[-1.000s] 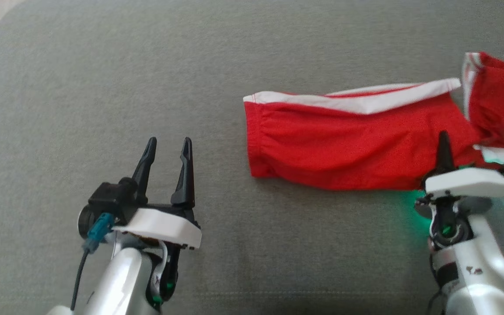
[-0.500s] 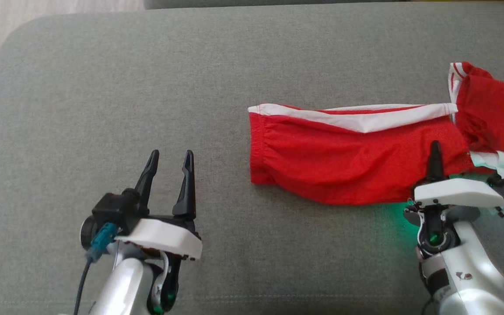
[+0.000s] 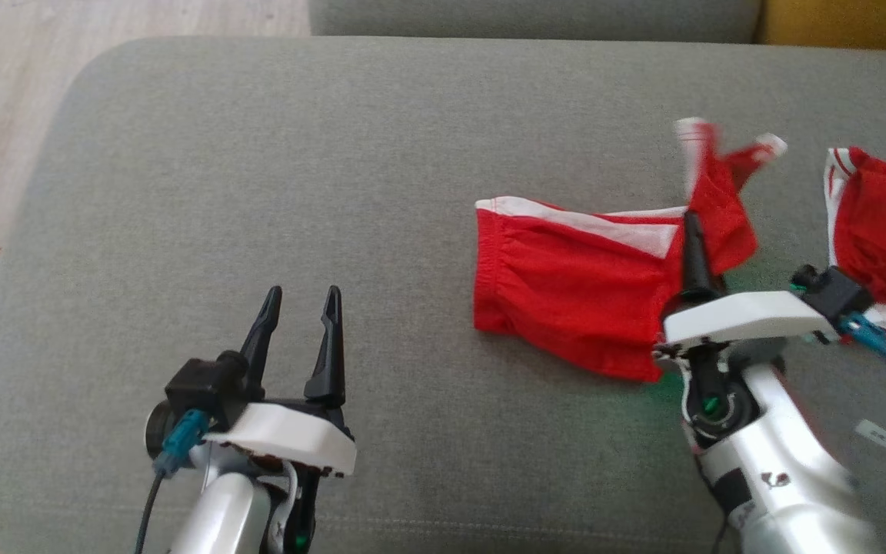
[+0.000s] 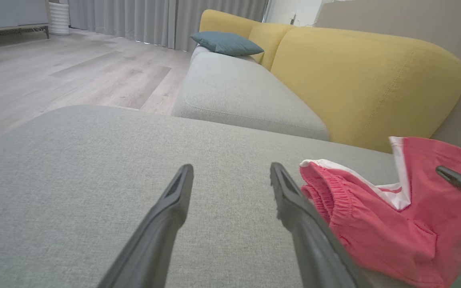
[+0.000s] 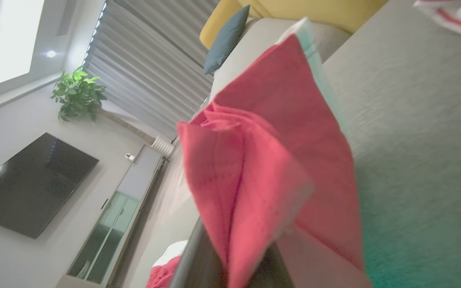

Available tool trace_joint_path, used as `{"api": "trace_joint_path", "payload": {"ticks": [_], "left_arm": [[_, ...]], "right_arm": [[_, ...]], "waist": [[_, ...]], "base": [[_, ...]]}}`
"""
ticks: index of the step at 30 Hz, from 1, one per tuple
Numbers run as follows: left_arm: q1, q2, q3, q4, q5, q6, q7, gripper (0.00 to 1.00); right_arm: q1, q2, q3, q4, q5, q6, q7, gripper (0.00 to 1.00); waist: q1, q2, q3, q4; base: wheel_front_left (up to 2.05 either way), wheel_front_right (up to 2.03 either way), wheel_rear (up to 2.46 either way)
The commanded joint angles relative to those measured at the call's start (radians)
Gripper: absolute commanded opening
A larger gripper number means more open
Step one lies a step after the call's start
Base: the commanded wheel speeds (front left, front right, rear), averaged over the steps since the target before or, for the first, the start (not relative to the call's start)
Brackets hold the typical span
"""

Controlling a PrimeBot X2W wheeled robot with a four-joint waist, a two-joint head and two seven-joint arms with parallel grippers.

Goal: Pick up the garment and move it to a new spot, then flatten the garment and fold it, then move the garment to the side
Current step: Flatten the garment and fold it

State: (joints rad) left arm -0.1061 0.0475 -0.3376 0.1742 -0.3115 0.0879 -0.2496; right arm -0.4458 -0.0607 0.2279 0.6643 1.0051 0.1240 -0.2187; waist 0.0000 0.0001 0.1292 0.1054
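Right end effector clenched on garment edge (raised off cushion), left end effector spread, empty

Cannot resolve the garment at its lifted corner, smeared by blur. Cannot see the fingertips of the right hand, buried in red fabric. Cannot link the red cloth, cut by the head view's right edge, to the same piece.

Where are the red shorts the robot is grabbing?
In the head view the red shorts lie right of centre on the grey cushion, one end pinched up by the right end effector, left of another red garment.
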Motion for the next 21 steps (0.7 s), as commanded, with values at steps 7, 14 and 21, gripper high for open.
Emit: {"api": "trace_joint_path", "payload": {"ticks": [7, 14, 21], "left_arm": [[-0.001, 0.003, 0.036, -0.023, -0.004, -0.002, -0.012, 1.00], [0.010, 0.003, 0.031, -0.021, -0.005, -0.002, -0.012, 1.00], [0.011, 0.003, 0.031, -0.024, -0.006, 0.002, -0.012, 1.00]], "right_arm": [[-0.020, 0.010, 0.202, -0.096, 0.050, 0.007, 0.003, 0.00], [-0.023, 0.010, 0.321, -0.092, 0.084, 0.007, -0.013, 0.00], [-0.062, 0.010, 0.403, -0.040, 0.076, 0.007, -0.026, 0.00]], "waist": [[0.0000, -0.0001, -0.030, 0.043], [0.0000, -0.0001, -0.042, 0.068], [0.0000, -0.0001, -0.029, 0.079]], "base": [[0.00, 0.00, 0.00], [0.00, 0.00, 0.00], [0.00, 0.00, 0.00]]}}
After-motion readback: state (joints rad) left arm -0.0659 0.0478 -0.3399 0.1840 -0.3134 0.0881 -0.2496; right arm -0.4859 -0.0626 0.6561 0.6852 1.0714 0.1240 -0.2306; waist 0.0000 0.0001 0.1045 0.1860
